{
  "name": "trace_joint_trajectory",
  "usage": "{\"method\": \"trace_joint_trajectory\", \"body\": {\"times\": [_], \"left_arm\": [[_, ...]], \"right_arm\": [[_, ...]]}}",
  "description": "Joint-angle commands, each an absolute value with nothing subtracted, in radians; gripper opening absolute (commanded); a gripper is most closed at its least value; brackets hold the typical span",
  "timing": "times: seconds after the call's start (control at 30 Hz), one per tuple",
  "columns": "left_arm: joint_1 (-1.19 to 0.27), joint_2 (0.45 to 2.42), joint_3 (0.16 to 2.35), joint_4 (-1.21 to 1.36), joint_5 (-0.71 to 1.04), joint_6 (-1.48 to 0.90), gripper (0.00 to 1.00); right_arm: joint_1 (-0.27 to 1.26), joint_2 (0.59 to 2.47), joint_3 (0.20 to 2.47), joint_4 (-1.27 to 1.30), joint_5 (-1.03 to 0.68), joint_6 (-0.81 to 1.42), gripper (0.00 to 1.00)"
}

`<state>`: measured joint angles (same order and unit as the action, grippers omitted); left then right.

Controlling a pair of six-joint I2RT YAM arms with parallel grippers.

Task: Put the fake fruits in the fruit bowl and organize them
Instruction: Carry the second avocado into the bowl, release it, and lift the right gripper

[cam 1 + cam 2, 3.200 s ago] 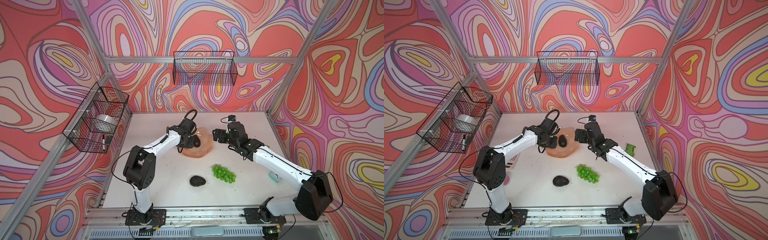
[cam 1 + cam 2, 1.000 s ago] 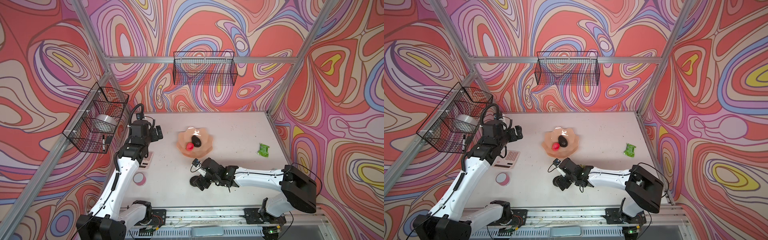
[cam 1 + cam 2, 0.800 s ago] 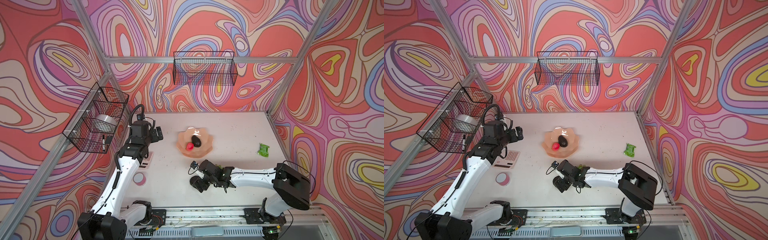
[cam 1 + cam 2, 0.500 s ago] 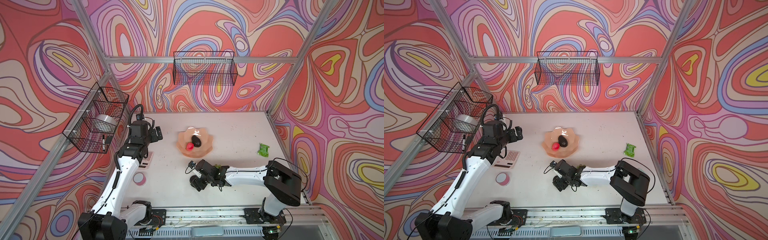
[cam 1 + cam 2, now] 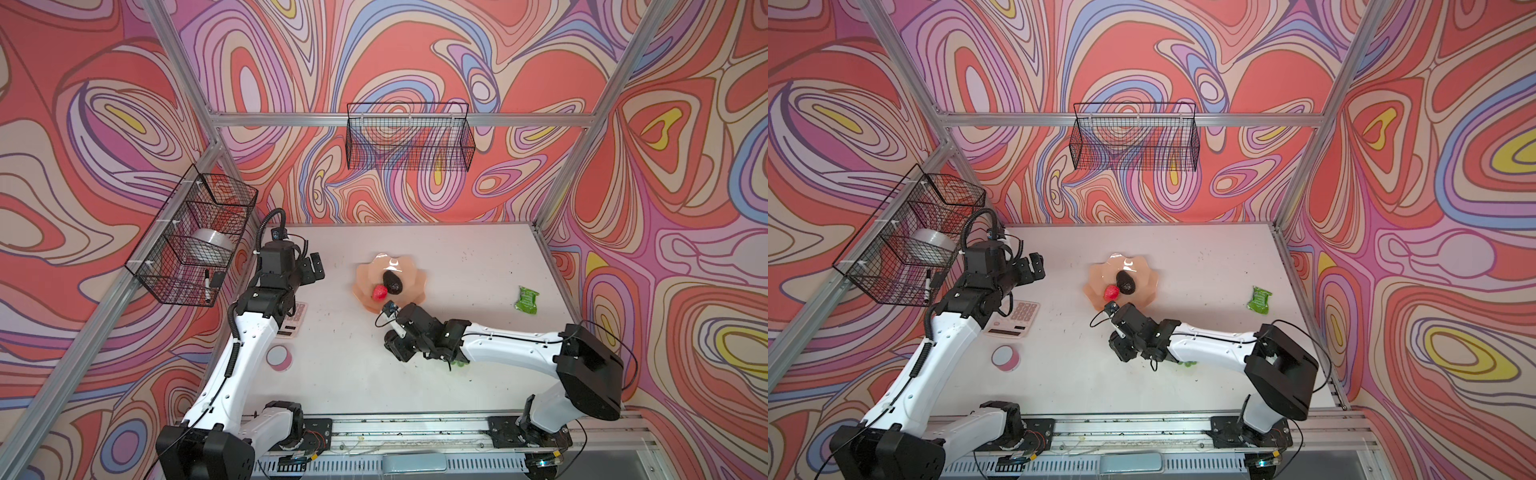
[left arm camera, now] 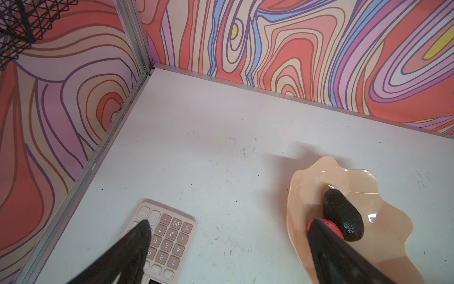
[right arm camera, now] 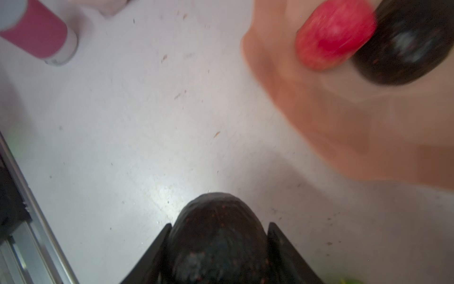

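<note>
The peach-pink fruit bowl point(image 5: 415, 270) point(image 5: 1146, 278) holds a dark avocado point(image 5: 392, 282) point(image 5: 1126, 283) and a red strawberry point(image 5: 379, 292) point(image 5: 1111, 292). My right gripper point(image 5: 399, 351) point(image 5: 1121, 349) is a little above the table just in front of the bowl. In the right wrist view its jaws point(image 7: 219, 224) press both sides of a second avocado point(image 7: 217, 236), which the gripper hides in both top views. Only a green edge of the grapes point(image 5: 459, 363) point(image 5: 1187, 363) shows under the right arm. My left gripper point(image 5: 313, 270) point(image 6: 228, 233) hangs open and empty at the far left.
A pink calculator point(image 5: 297, 320) point(image 6: 169, 236) and a pink-rimmed disc point(image 5: 279, 356) lie at the left. A green packet point(image 5: 527, 299) lies at the right. Wire baskets hang on the back wall point(image 5: 409, 141) and the left wall point(image 5: 195, 237).
The right gripper has narrowed its jaws onto the loose avocado, lifted it a little and moved towards the bowl. The left arm has stayed still.
</note>
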<state>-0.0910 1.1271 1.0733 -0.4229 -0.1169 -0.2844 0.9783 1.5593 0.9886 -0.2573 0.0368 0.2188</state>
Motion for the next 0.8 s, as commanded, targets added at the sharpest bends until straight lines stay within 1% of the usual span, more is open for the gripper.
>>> {"method": "trace_joint_trajectory", "body": {"times": [0.0, 0.13, 0.37, 0.5, 0.77], "left_arm": [[-0.082, 1.111, 1.078, -0.443, -0.133, -0.287, 1.0], [-0.079, 1.104, 1.075, -0.443, -0.133, -0.288, 1.0], [-0.075, 1.094, 1.067, -0.448, -0.141, -0.292, 1.0], [-0.074, 1.093, 1.066, -0.446, -0.138, -0.293, 1.0], [-0.069, 1.098, 1.067, -0.448, -0.13, -0.298, 1.0]], "right_arm": [[0.914, 1.504, 1.063, -0.292, 0.076, 0.202, 0.54], [0.845, 1.562, 1.157, -0.296, 0.115, 0.094, 0.54], [0.752, 1.72, 1.254, -0.224, 0.06, -0.061, 0.54], [0.74, 1.808, 1.291, -0.216, 0.042, -0.117, 0.54], [0.729, 1.907, 1.323, -0.179, 0.029, -0.159, 0.55]]}}
